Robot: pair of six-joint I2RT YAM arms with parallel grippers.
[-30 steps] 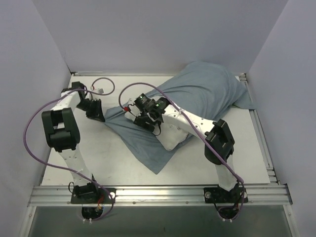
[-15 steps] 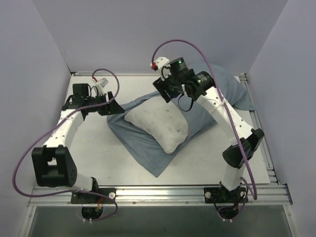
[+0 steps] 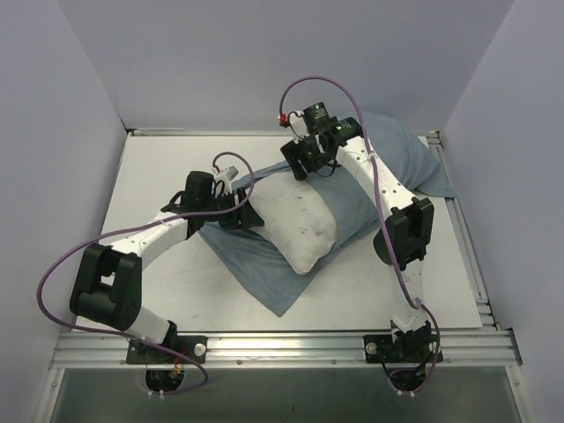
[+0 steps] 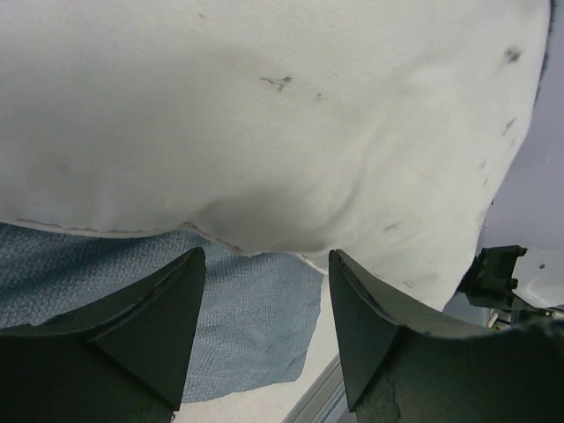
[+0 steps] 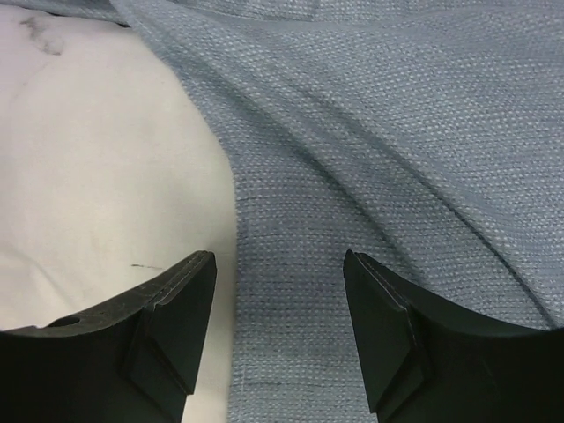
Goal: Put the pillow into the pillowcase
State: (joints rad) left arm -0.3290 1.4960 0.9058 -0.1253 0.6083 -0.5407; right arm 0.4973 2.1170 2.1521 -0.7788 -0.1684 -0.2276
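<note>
The white pillow (image 3: 295, 225) lies on the spread blue-grey pillowcase (image 3: 256, 264), its far end reaching under the cloth bunched at the back right (image 3: 388, 159). My left gripper (image 3: 241, 217) is open at the pillow's left edge. In the left wrist view its jaws (image 4: 266, 254) face the pillow (image 4: 264, 115), with pillowcase cloth (image 4: 247, 326) below and nothing between them. My right gripper (image 3: 302, 166) hovers open over the pillow's far end. In the right wrist view its jaws (image 5: 280, 257) straddle the pillowcase (image 5: 370, 132) edge beside the pillow (image 5: 106, 176).
The white table (image 3: 159, 176) is walled on the left, back and right. An aluminium rail (image 3: 282, 339) runs along the front edge. Purple cables (image 3: 62, 264) loop from both arms.
My left gripper has opened and swung from the table's left rear to the pillow's left edge. The right arm rose from the pillow's left to its far end.
</note>
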